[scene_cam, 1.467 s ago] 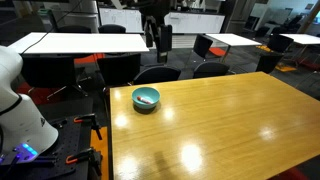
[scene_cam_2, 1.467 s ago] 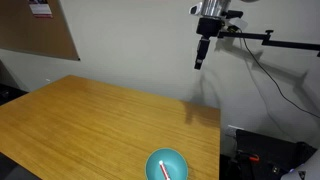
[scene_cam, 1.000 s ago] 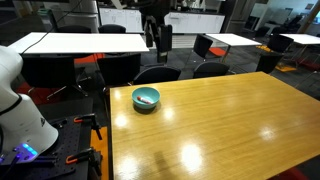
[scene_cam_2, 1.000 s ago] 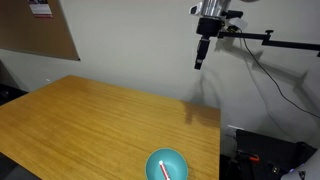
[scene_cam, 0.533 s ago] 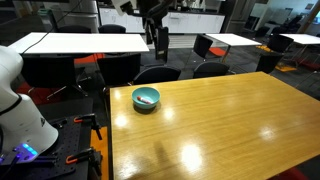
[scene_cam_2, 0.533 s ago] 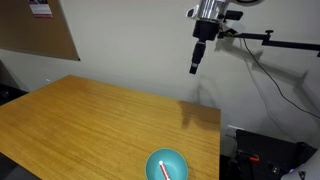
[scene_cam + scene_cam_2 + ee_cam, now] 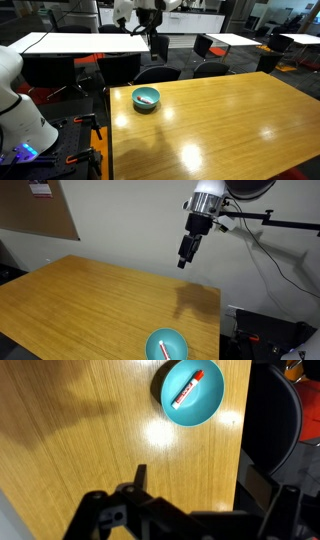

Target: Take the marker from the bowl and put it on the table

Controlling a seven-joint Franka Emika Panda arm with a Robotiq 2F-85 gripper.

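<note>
In an exterior view, our fingers hang high over one edge of the counter. The teal bowl sits on the counter well below them and nearer the camera.

In an exterior view, the fingers point downward at a slight tilt. The bowl rests on the counter far beneath them, with the red marker lying inside it.

In the wrist view, the bowl lies ahead and between the two dark fingers we can see. The marker lies aslant across its teal inside. The fingers are spread.
</note>
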